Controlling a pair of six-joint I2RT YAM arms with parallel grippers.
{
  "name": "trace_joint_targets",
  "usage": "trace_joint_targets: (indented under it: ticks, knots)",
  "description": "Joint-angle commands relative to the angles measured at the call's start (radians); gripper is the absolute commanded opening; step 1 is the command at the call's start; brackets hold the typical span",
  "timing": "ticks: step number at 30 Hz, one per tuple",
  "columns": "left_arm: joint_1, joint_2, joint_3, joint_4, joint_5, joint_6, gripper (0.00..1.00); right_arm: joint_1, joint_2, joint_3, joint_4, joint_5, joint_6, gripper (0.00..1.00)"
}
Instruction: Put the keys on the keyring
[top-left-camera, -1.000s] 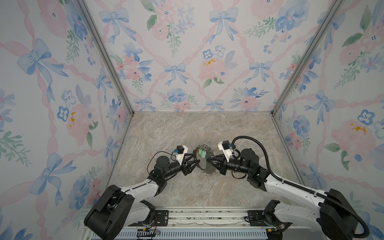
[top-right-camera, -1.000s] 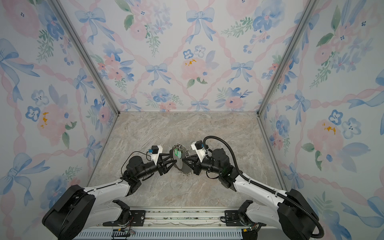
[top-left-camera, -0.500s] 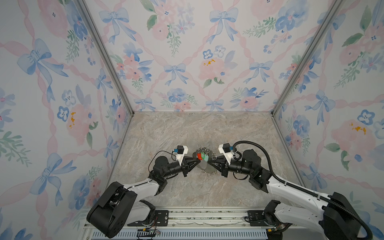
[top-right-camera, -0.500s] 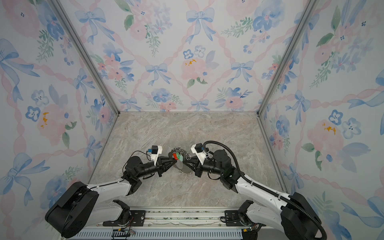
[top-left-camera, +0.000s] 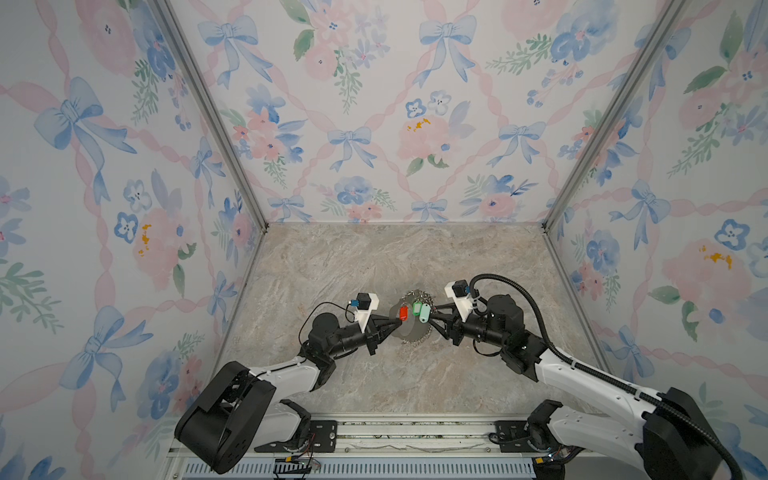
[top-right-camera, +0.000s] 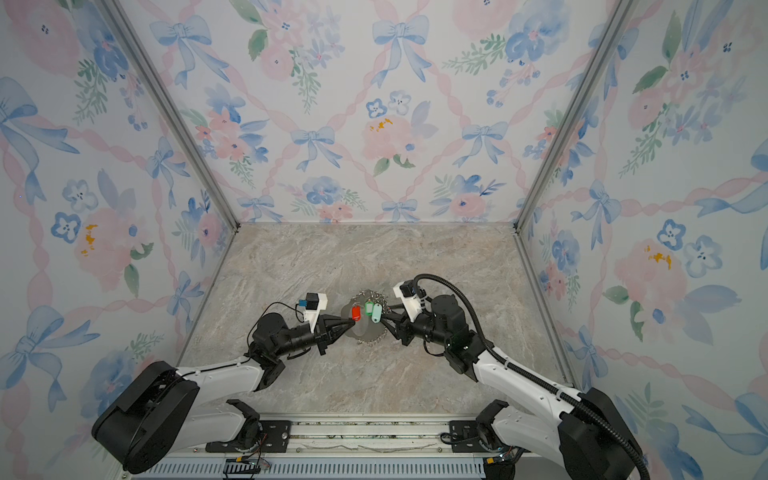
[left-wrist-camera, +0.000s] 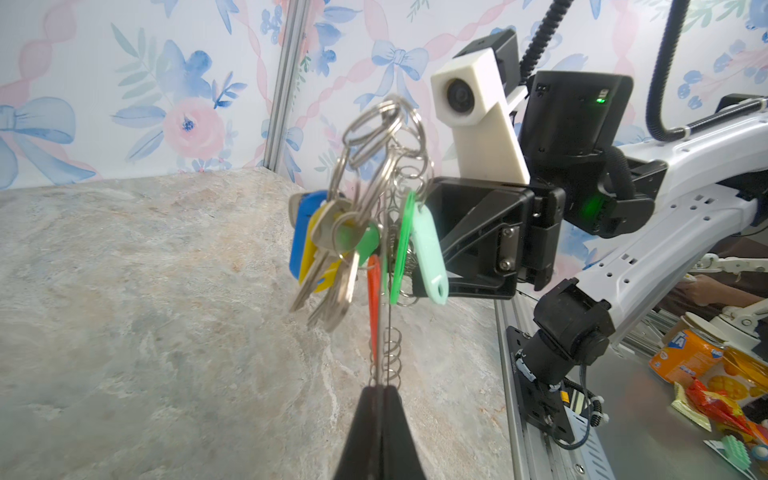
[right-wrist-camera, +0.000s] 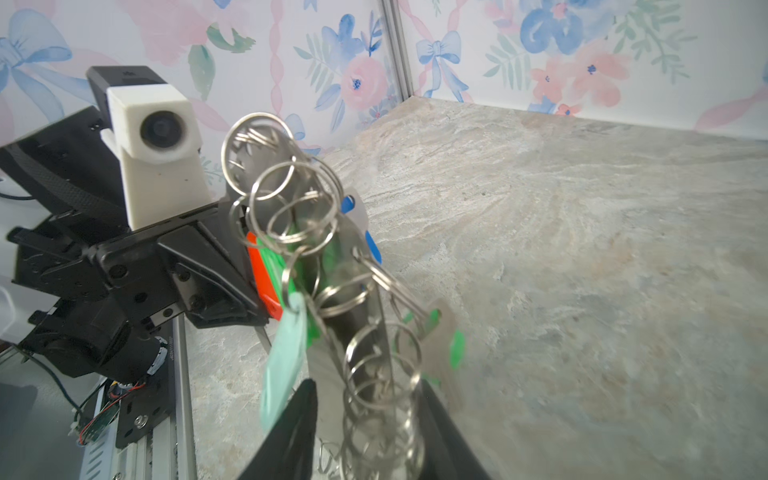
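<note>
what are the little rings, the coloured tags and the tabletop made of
Rings: metal wire, likely steel, by the bright silver shine. Coloured tags: smooth plastic, by the saturated colours and soft gloss. Tabletop: matte, beige-grey veined like stone; real stone or printed laminate, I cannot tell.

A robotics lab test cell is shown, not a home, despite the decor. A marble-patterned tabletop (top-left-camera: 374, 266) is boxed in on three sides by panels papered with bows and flowers (top-left-camera: 374, 124), joined by bare aluminium posts (top-left-camera: 208, 112). Along the lower edge of both top views, a slotted metal rail (top-left-camera: 415, 428) carries two robot arms (top-left-camera: 582, 374). At the lower right of the left wrist view, snack packets (left-wrist-camera: 685, 357) are seen on a bench outside the cell (blurred).
</note>
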Motion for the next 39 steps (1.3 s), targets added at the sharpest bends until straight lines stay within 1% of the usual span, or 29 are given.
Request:
trace_joint_targets:
  ticks: [1,2,3,4,6,7,9,11,13,16,19,21,24,27,30,32,33,34,35,37,39]
  knots:
    - [-0.042,-0.033,0.121,-0.302,-0.228,0.156,0.0,-0.014,-0.062,-0.001,-0.125,0.172,-0.024,0.45]
    - [-0.077,-0.035,0.183,-0.486,-0.331,0.207,0.0,-0.019,-0.075,0.005,-0.165,0.244,-0.029,0.45]
    - [-0.114,-0.023,0.259,-0.625,-0.434,0.275,0.0,-0.027,-0.09,0.005,-0.196,0.323,-0.032,0.45]
    - [-0.136,-0.004,0.336,-0.767,-0.506,0.304,0.0,-0.036,-0.106,0.002,-0.218,0.383,-0.031,0.46]
    - [-0.143,0.032,0.454,-0.978,-0.581,0.315,0.0,-0.052,-0.129,0.003,-0.267,0.487,-0.032,0.46]
    - [-0.152,0.046,0.516,-1.064,-0.63,0.329,0.0,-0.06,-0.14,0.003,-0.286,0.536,-0.033,0.46]
    - [-0.197,0.067,0.609,-1.224,-0.752,0.382,0.0,-0.075,-0.162,-0.001,-0.31,0.599,-0.038,0.46]
    - [-0.243,0.076,0.681,-1.339,-0.857,0.439,0.0,-0.091,-0.188,-0.012,-0.315,0.618,-0.041,0.47]
    - [-0.266,0.067,0.725,-1.39,-0.905,0.492,0.0,-0.102,-0.217,-0.032,-0.294,0.616,-0.034,0.47]
    - [-0.284,0.054,0.751,-1.392,-0.965,0.552,0.0,-0.106,-0.226,-0.049,-0.273,0.602,-0.03,0.49]
    - [-0.285,0.069,0.778,-1.389,-1.034,0.562,0.0,-0.105,-0.215,-0.046,-0.274,0.584,-0.029,0.49]
    - [-0.285,0.099,0.797,-1.387,-1.082,0.564,0.0,-0.105,-0.207,-0.046,-0.27,0.575,-0.026,0.49]
    - [-0.278,0.161,0.825,-1.386,-1.189,0.567,0.0,-0.107,-0.2,-0.04,-0.28,0.578,-0.026,0.49]
    - [-0.244,0.208,0.845,-1.36,-1.234,0.576,0.0,-0.109,-0.199,-0.031,-0.305,0.587,-0.026,0.5]
    - [-0.186,0.23,0.848,-1.288,-1.253,0.585,0.0,-0.115,-0.197,-0.029,-0.322,0.605,-0.019,0.53]
    - [-0.143,0.239,0.839,-1.218,-1.292,0.593,0.0,-0.124,-0.2,-0.028,-0.332,0.61,-0.016,0.54]
    - [-0.125,0.247,0.833,-1.176,-1.329,0.601,0.0,-0.128,-0.203,-0.027,-0.337,0.616,-0.012,0.55]
    - [-0.112,0.259,0.827,-1.134,-1.372,0.613,0.0,-0.131,-0.206,-0.028,-0.34,0.62,-0.012,0.55]
    - [-0.105,0.269,0.819,-1.096,-1.388,0.629,0.0,-0.135,-0.208,-0.029,-0.341,0.62,-0.009,0.56]
    - [-0.105,0.289,0.781,-0.994,-1.364,0.687,0.0,-0.138,-0.212,-0.03,-0.345,0.62,-0.006,0.56]
    - [-0.109,0.307,0.754,-0.928,-1.323,0.699,0.0,-0.141,-0.213,-0.027,-0.356,0.626,-0.007,0.56]
